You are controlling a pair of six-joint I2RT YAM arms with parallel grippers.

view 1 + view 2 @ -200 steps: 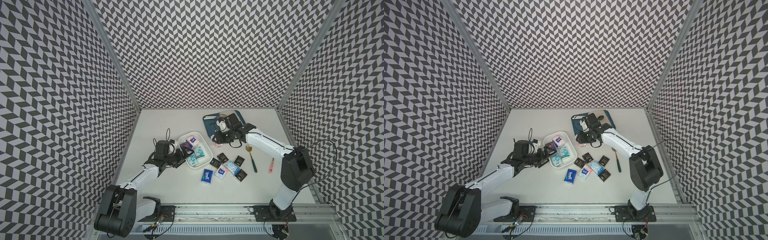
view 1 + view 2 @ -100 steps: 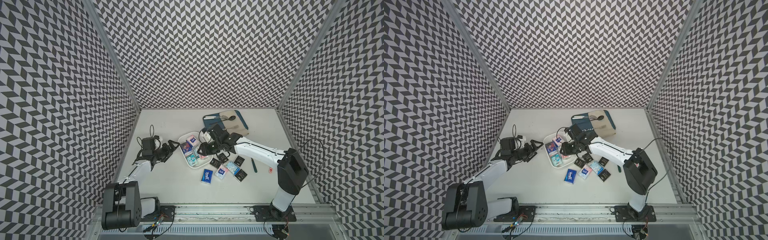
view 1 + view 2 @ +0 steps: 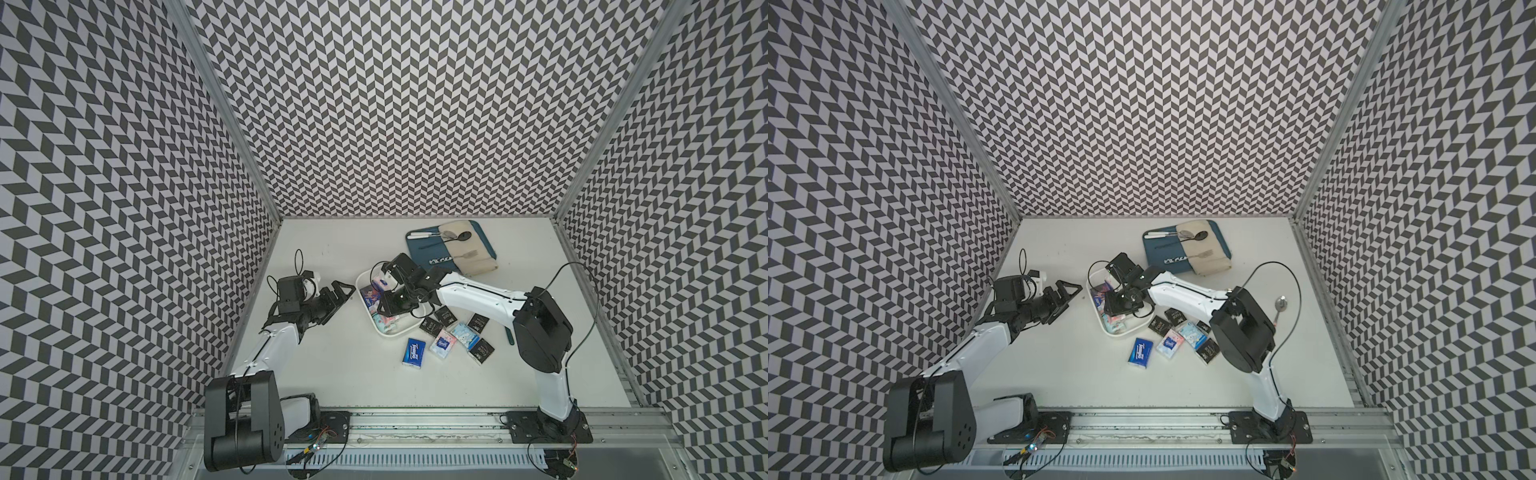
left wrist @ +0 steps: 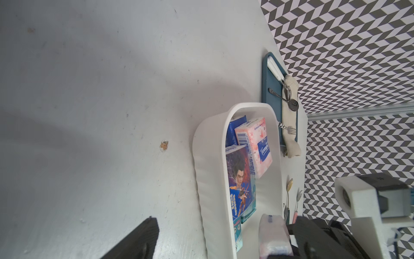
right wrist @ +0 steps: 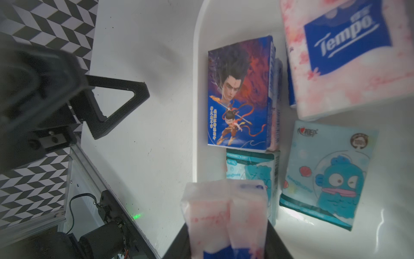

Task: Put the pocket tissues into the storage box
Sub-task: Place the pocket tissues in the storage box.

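The right gripper (image 3: 394,306) clamps, jaws half closed, a pink-white packet (image 5: 226,208) whose long axis follows its fingers, free end pointing into the white storage box (image 3: 388,333), which lies mid-table (image 3: 332,374), slanting from far edge to near edge, while the left gripper (image 3: 338,296) gapes empty just beside it.

White counter (image 3: 353,374), scuffed. Directly on it: storage box (image 3: 390,335) at centre, blue tray (image 3: 419,255) at back, loose pocket tissues (image 3: 414,352) in cluster just beside box, spoon (image 3: 1281,303) nr edge.
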